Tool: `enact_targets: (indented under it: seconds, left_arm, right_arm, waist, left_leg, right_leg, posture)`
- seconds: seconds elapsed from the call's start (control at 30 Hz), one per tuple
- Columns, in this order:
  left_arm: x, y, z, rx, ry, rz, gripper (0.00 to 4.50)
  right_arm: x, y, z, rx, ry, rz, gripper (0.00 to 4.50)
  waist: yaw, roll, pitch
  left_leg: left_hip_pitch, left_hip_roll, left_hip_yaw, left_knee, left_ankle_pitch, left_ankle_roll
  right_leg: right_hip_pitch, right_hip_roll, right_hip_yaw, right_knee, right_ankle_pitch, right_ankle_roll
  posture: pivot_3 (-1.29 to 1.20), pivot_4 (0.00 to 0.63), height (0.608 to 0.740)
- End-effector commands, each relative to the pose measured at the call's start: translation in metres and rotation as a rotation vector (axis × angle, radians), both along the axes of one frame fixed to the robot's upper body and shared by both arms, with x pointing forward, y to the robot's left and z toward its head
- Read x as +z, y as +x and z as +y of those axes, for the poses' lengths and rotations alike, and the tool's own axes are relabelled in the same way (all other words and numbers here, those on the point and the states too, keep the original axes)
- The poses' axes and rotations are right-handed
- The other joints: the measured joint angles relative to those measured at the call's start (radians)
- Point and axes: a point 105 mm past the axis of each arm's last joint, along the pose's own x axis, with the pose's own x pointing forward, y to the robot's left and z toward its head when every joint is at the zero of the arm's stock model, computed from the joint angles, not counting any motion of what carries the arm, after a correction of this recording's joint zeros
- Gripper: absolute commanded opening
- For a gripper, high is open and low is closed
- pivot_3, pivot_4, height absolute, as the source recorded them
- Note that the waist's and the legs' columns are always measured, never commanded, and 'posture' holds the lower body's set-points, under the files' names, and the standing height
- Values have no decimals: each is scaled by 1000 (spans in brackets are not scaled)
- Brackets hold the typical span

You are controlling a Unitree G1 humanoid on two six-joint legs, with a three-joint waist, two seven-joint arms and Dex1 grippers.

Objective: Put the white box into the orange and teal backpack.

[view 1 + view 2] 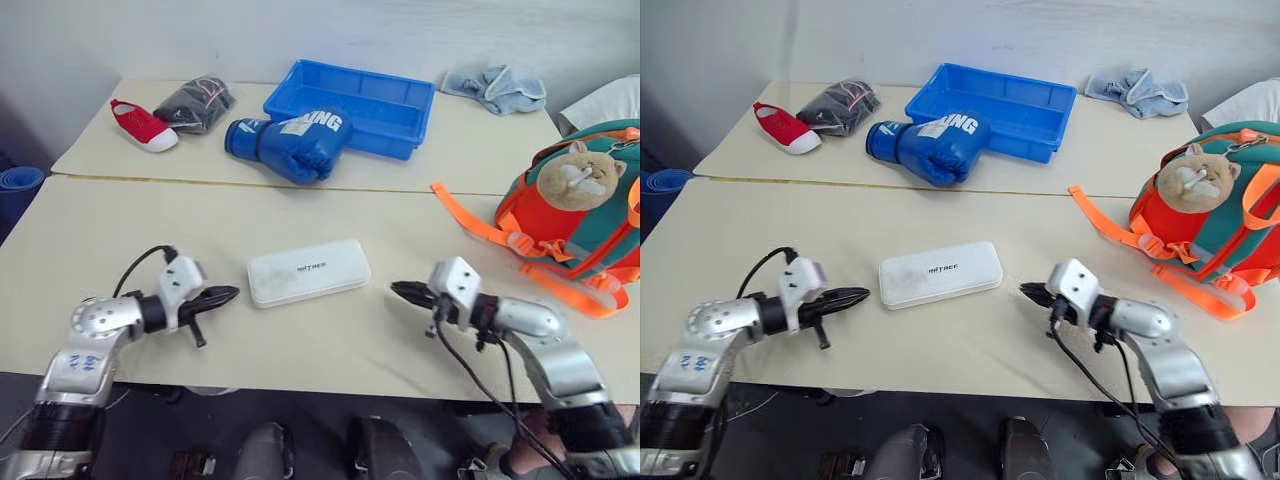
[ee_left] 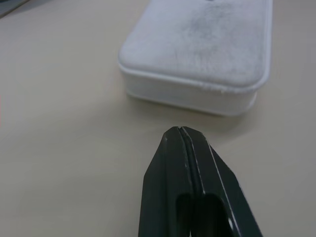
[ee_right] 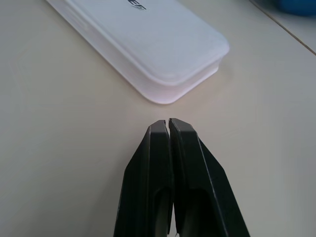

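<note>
The white box (image 1: 308, 272) lies flat on the near table, between my two hands; its short ends show close up in the left wrist view (image 2: 202, 54) and the right wrist view (image 3: 148, 44). My left gripper (image 1: 234, 293) is shut and empty, its tip a short gap from the box's left end. My right gripper (image 1: 394, 289) is shut and empty too, pointing at the box's right end from a little way off. The orange and teal backpack (image 1: 585, 215), with a tan plush cat head, stands at the table's right edge, its orange straps trailing toward the middle.
On the far table sit a blue tray (image 1: 355, 105), a blue boxing glove (image 1: 290, 145), a red shoe (image 1: 142, 125), a dark bagged item (image 1: 195, 103) and a light blue cloth (image 1: 497, 87). A seam (image 1: 250, 184) runs between the two tables.
</note>
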Motion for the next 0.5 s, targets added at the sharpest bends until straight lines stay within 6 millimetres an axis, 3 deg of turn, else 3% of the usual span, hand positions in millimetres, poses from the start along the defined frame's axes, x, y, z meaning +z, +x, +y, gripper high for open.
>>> enact_targets:
  seconds: [0.03,0.17,0.27,0.5]
  left_arm:
    - [6,6,-3,14,5,-15,0]
    - [6,11,-13,-6,2,1,0]
    - [7,12,-18,-24,-6,2,0]
    - [4,16,-22,-40,-5,6,0]
  right_arm:
    - [3,19,3,-47,-17,-28,84]
    - [5,35,10,-42,-32,-52,84]
    - [7,36,20,-2,-19,-62,84]
    - [1,4,30,147,-25,-7,84]
  waist:
    - [0,0,0]
    - [0,0,0]
    - [1,0,0]
    - [1,0,0]
  left_leg:
    - [0,0,1,0,0,0]
    - [-1,0,2,1,1,0]
    - [-1,0,2,3,1,1]
    - [-1,0,1,2,1,1]
  right_leg:
    - [0,0,0,2,0,0]
    - [0,0,-1,3,0,0]
    - [0,0,-1,3,0,0]
    - [0,0,-1,4,0,0]
  posture:
    - [0,150,740]
    - [0,150,740]
    - [0,150,740]
    - [0,150,740]
